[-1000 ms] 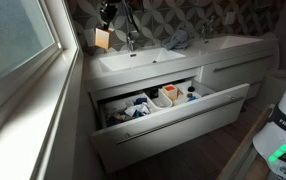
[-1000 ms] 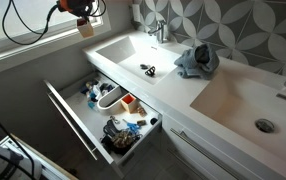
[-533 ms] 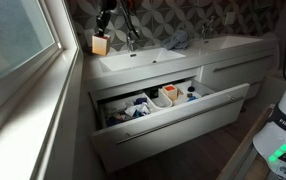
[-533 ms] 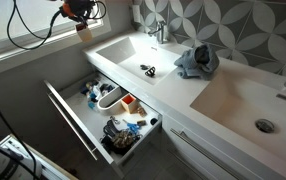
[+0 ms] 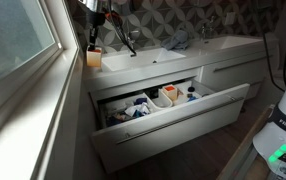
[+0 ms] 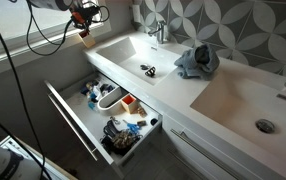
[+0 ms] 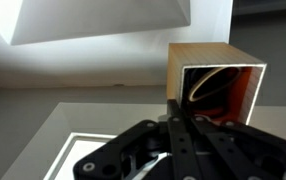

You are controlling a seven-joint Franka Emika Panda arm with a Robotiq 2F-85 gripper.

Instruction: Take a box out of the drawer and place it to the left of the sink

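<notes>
The gripper (image 5: 94,44) grips the small box (image 5: 93,58) over the narrow counter (image 6: 96,47) corner left of the sink (image 5: 143,60), and if it lets go tilted or too near the edge, the box could topple into that sink or the open drawer (image 5: 173,118).

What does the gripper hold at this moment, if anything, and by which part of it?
The gripper holds the box by its upper end. The exact contact of the fingers cannot be seen.
</notes>
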